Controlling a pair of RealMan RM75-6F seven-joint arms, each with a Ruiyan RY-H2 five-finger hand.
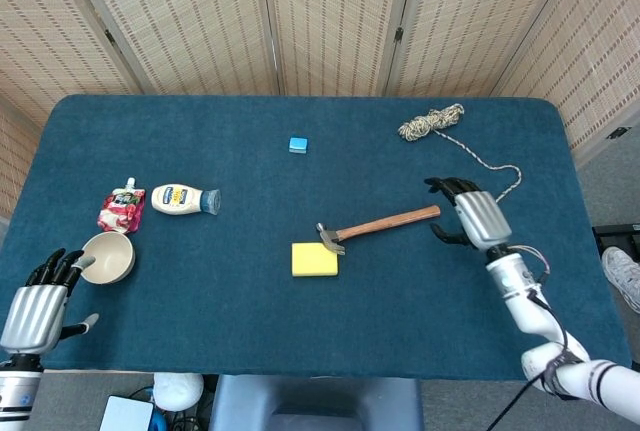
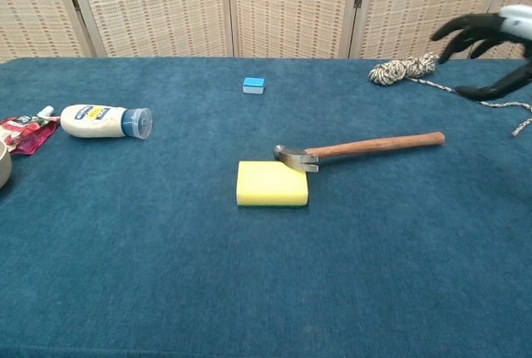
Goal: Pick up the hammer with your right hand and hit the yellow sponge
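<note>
Head view
Hammer: the hammer (image 1: 378, 224) lies flat on the bench (image 1: 250, 311), head (image 1: 328, 236) at the far right corner of the yellow sponge (image 1: 314, 259), wooden handle running right and slightly far.
Yellow sponge: flat, near the middle of the bench, no dent or shift that can be made out.
Right hand: the right hand (image 1: 470, 216) holds nothing, fingers spread, hanging just right of the handle's free end and apart from it.
Left hand: the left hand (image 1: 40, 296) holds nothing, fingers apart, at the near left edge beside the bowl (image 1: 106, 257).
Other items: mayonnaise bottle (image 1: 183, 199) and red pouch (image 1: 121, 209) at left, blue cube (image 1: 298, 144) far of centre, rope (image 1: 440, 126) at far right.

Chest view
Hammer: the metal head (image 2: 295, 158) rests on the sponge's (image 2: 272, 183) far right edge, claw touching its top; the handle (image 2: 378, 144) lies along the cloth to the right.
Right hand: raised at the right edge of frame (image 2: 490, 51), fingers open and empty, well above and right of the handle, over the rope (image 2: 405, 68).
Left hand: not seen in this view.

Progress
Done: judging by the head lying on the sponge, contact with the target looks made.
Left: the hammer is not in hand; if a further strike is wanted, the right hand must regrasp the handle near its free end.
Risk: a pull on the handle could drag the light sponge.
</note>
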